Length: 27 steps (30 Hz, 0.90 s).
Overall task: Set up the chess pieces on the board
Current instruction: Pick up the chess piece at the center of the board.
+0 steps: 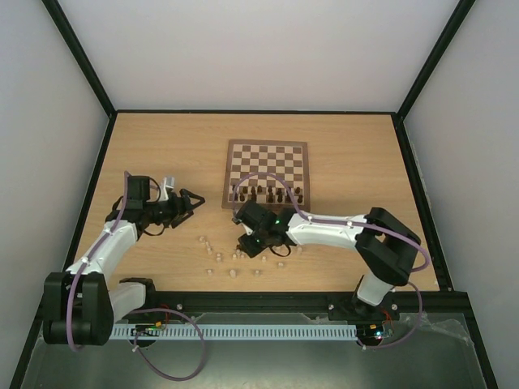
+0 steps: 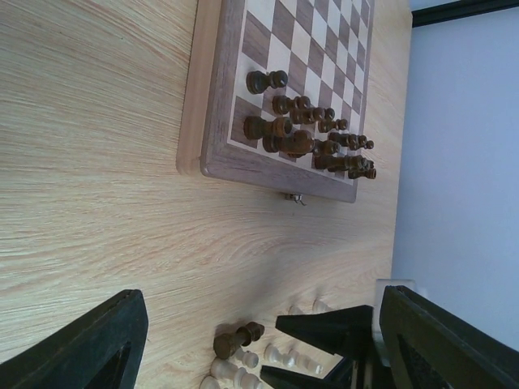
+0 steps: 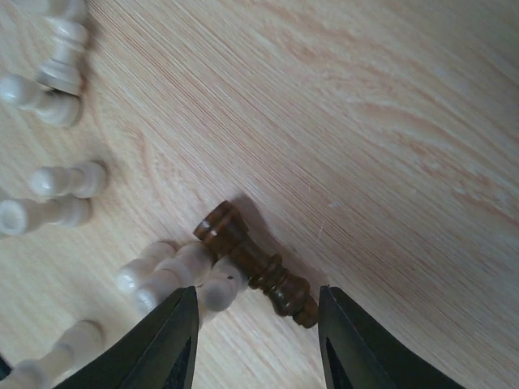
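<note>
The board [image 1: 266,159] lies at the table's far middle, with dark chess pieces [image 1: 268,193] standing on its near rows; they show again [image 2: 312,134] in the left wrist view. One dark piece [image 3: 253,261] lies on its side on the table, touching a pale piece [image 3: 174,271] that stands upright. My right gripper [image 3: 258,314] is open and low over them, its fingertips on either side of the dark piece's head and the pale piece's end. My left gripper [image 1: 199,202] hangs open and empty left of the board, aimed toward the board.
Several pale pieces [image 1: 219,255] lie scattered on the table between the arms, more of them [image 3: 49,77] at the left of the right wrist view. The right arm's black fingers [image 2: 332,328] cross the left wrist view. A black frame [image 1: 409,186] borders the table.
</note>
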### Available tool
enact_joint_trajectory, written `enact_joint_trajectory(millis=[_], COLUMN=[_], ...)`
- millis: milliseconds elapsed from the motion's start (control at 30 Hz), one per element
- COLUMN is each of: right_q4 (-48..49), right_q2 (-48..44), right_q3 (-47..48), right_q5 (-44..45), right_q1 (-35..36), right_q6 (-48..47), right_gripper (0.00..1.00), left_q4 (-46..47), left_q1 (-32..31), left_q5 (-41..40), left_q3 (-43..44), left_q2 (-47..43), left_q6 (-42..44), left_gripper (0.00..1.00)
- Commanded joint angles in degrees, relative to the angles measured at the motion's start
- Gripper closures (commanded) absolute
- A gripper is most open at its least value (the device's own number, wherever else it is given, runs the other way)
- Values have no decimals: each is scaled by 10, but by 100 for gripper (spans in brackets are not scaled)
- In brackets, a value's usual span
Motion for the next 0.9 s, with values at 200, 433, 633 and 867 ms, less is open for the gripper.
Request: enact_joint_trajectory(millis=[200, 433, 633, 867], right_q4=[8, 8, 8, 3], right_q2=[1, -36, -49, -21], right_q3=[-33, -45, -48, -50], right_q5=[39, 52, 55, 50], right_q1=[10, 10, 10, 10], right_q6=[-8, -6, -6, -9], right_gripper=[60, 59, 59, 61], left_q4=[-15, -11, -7, -7], left_q1=[5, 5, 5, 5], left_q5=[-11, -13, -13, -13], left_q3=[4, 2, 0, -1], left_q2=[-8, -6, -6, -6], left_q6=[-5, -6, -9, -8], left_gripper=[19, 19, 19, 19])
